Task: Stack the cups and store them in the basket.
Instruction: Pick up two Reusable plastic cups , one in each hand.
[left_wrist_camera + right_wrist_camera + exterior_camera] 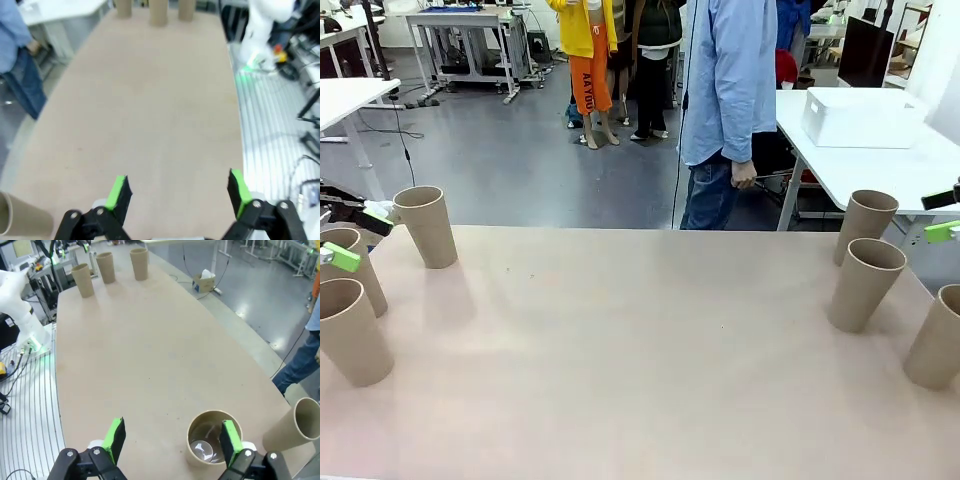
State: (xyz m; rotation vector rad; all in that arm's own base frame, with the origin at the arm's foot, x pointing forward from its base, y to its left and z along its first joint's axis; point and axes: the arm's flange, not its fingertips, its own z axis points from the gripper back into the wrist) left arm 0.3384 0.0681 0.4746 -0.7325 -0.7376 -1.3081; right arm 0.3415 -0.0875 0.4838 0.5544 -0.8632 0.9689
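While both arms sit at the table's outer ends, six cups stand upright and unstacked on the tan table (pixel 640 350): at the robot's left a far cup (pixel 425 226), a middle cup (pixel 365 285) and a near cup (pixel 350 335); at its right a far cup (pixel 866 222), a middle cup (pixel 863 285) and a near cup (pixel 938 340). All show plain tan walls. The left gripper (pixel 360 235) is at the left edge between the far and middle cups, one green pad in front of the middle cup's rim. In the left wrist view the left gripper (pixel 178 192) is spread wide over bare tabletop and holds nothing, with one cup (pixel 20 222) standing in the bottom left corner of that view. The right gripper (pixel 945 215) enters at the right edge. In the right wrist view the right gripper (pixel 172 440) is likewise spread wide; one pad (pixel 229 439) overlaps the rim of an open cup (pixel 207 440), and contact cannot be determined. A second cup (pixel 295 427) stands just beside it. The basket (pixel 860 125), white, sits on a separate white table (pixel 880 165) beyond the far right edge, well apart from the cups. A person in a blue shirt (pixel 730 80) stands at the far side.
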